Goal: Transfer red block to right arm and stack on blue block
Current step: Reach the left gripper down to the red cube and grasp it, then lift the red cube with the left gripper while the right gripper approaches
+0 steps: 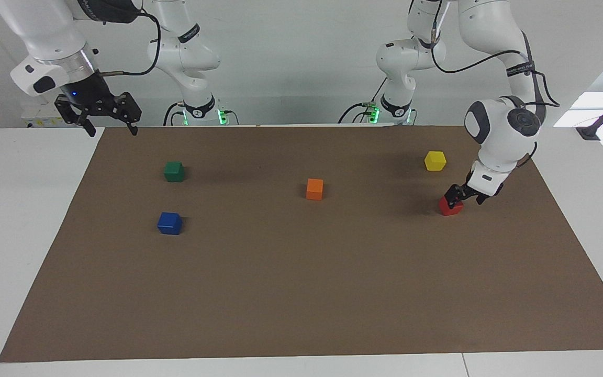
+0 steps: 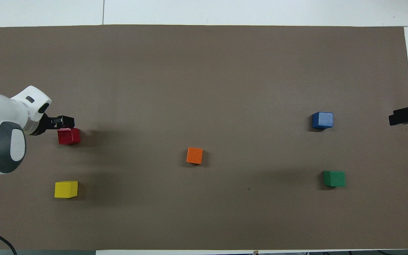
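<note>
The red block [image 1: 451, 206] sits on the brown mat toward the left arm's end of the table; it also shows in the overhead view [image 2: 68, 136]. My left gripper [image 1: 466, 197] is low, right over the red block, fingers apart, with one finger [image 2: 66, 121] showing over the block's edge. I cannot tell if it touches the block. The blue block [image 1: 169, 223] lies toward the right arm's end, also seen from overhead [image 2: 322, 120]. My right gripper [image 1: 109, 125] waits open and empty, raised over the mat's edge; only its tip [image 2: 406, 115] shows from overhead.
A yellow block [image 1: 435, 160] lies nearer to the robots than the red one. An orange block [image 1: 314, 188] sits mid-mat. A green block [image 1: 174, 171] lies nearer to the robots than the blue one. The brown mat [image 1: 301, 293] covers most of the white table.
</note>
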Controlling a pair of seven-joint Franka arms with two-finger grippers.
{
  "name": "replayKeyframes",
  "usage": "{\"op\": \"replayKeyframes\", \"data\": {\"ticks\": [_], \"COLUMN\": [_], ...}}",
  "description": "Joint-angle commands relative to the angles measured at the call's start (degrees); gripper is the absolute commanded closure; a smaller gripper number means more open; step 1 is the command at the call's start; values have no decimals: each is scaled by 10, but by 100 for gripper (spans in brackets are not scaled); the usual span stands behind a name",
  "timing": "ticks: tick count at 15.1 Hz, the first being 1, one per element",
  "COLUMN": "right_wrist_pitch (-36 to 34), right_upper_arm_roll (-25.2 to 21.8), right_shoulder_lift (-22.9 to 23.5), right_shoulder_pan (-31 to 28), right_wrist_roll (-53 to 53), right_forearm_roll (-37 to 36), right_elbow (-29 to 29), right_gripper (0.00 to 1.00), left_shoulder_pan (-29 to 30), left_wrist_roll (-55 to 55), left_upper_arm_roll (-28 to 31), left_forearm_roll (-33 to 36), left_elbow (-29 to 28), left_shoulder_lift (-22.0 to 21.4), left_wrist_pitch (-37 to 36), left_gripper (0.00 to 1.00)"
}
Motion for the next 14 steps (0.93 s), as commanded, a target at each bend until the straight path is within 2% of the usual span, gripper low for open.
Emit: {"op": "replayKeyframes", "data": {"ticks": [1, 6, 7, 8, 9, 11, 13, 14], "right_wrist_pitch": [-9, -9, -8, -7, -8, -9, -8, -9], "right_upper_arm_roll": [4, 4, 4, 4, 4, 4, 4, 4], "right_shoulder_lift": [-7, -16, -16, -16, -16, -16, -16, -17], "right_shoulder_pan": [-10, -10, -10, -10, -10, -13, -14, -14], "right_wrist_roll": [-4, -4, -4, -4, -4, -4, -4, -4], "right_forearm_roll": [9, 9, 9, 9, 9, 9, 9, 9], "right_elbow": [-6, -24, -24, -24, -24, -24, -24, -24], "right_gripper": [0, 0, 0, 0, 0, 0, 0, 0], "left_shoulder_pan": [-2, -3, -3, -3, -3, -4, -25, -35], "left_wrist_roll": [-44, -52, -53, -58, -63, -66, -112, -152], "left_upper_arm_roll": [0, 0, 0, 0, -1, -4, -4, -4], "left_forearm_roll": [13, 13, 13, 13, 13, 13, -6, -44], "left_elbow": [-67, -87, -87, -86, -84, -63, 1, 46], "left_shoulder_lift": [-26, -18, -18, -19, -19, -20, -21, -20], "left_wrist_pitch": [63, 79, 74, 65, 51, -5, -97, -151], "left_gripper": [0, 0, 21, 64, 100, 100, 100, 100]}}
